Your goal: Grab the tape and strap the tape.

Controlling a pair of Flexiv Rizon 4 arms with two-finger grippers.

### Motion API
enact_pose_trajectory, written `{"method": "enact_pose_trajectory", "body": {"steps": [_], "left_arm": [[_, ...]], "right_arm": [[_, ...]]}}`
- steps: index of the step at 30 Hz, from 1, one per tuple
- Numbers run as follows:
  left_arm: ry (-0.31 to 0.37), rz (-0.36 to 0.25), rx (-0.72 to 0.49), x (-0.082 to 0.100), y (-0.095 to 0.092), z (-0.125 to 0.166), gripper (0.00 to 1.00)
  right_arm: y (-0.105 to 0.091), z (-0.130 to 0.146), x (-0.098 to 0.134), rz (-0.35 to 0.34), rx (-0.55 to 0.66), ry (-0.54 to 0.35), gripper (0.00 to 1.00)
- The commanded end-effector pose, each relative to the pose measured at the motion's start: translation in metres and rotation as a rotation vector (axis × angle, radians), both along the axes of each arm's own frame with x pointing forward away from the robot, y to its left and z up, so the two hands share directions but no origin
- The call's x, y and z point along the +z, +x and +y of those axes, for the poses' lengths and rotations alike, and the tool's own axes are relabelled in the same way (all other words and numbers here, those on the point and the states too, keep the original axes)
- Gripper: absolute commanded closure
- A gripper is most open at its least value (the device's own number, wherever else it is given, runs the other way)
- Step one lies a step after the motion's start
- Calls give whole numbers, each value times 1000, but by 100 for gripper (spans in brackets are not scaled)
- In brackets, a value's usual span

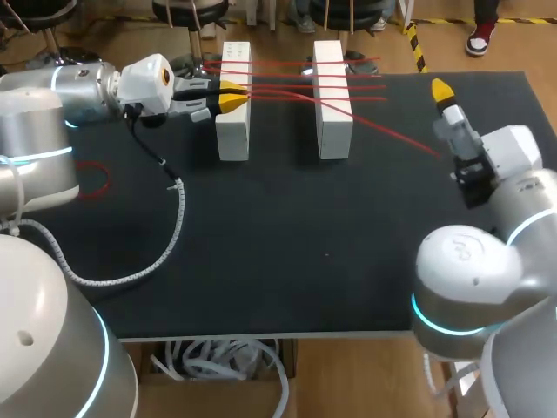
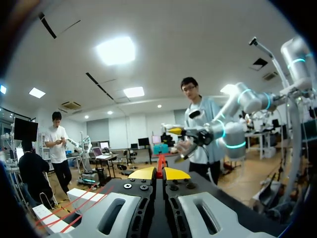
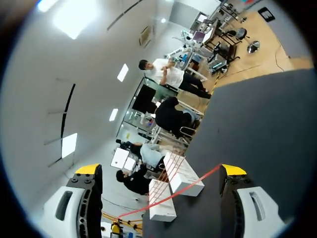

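Two white blocks (image 1: 233, 104) (image 1: 332, 100) stand side by side at the back of the black table (image 1: 287, 261). Several strands of red tape (image 1: 287, 87) run across their tops. My left gripper (image 1: 231, 98) is at the left block, shut on the red tape (image 2: 160, 166), which shows between its yellow tips (image 2: 177, 173). One long strand (image 1: 392, 131) slants down to the right and ends beside my right gripper (image 1: 446, 100). That gripper (image 3: 161, 170) stands wide open, with the strand (image 3: 188, 186) passing close to one fingertip (image 3: 234, 170) and nothing held. The blocks (image 3: 181, 174) lie ahead of it.
A loose loop of red tape (image 1: 97, 180) lies on the table at the left, near my left arm. The arm's white corrugated cable (image 1: 174, 222) trails over the left part of the table. A box of white cables (image 1: 222, 361) sits below the front edge.
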State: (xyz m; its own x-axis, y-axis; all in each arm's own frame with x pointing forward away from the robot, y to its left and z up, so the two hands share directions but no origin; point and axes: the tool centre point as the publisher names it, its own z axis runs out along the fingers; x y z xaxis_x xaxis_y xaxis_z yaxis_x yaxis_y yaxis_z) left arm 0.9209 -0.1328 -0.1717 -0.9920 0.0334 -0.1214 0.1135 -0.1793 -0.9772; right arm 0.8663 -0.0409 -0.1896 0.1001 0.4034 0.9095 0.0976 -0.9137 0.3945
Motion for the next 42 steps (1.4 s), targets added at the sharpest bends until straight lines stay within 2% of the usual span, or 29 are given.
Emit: {"method": "enact_pose_trajectory", "body": {"steps": [1, 3, 23, 28, 34, 39, 42], "left_arm": [[-1, -1, -2, -1, 0, 0, 100], [-1, -1, -2, -1, 0, 0, 100], [-1, -1, -2, -1, 0, 0, 100], [-1, -1, -2, -1, 0, 0, 100], [-1, -1, -2, -1, 0, 0, 100], [-1, -1, -2, -1, 0, 0, 100], [-1, -1, -2, -1, 0, 0, 100]], "right_arm": [[4, 18, -20, -156, -338, 56, 0], [6, 20, -22, -136, -375, 66, 0], [6, 20, -22, -136, -375, 66, 0], [7, 30, -30, -158, -526, 224, 0], [15, 43, -37, -113, -619, 304, 0], [26, 52, -40, -55, -641, 365, 0], [31, 54, -41, -26, -606, 400, 0]]}}
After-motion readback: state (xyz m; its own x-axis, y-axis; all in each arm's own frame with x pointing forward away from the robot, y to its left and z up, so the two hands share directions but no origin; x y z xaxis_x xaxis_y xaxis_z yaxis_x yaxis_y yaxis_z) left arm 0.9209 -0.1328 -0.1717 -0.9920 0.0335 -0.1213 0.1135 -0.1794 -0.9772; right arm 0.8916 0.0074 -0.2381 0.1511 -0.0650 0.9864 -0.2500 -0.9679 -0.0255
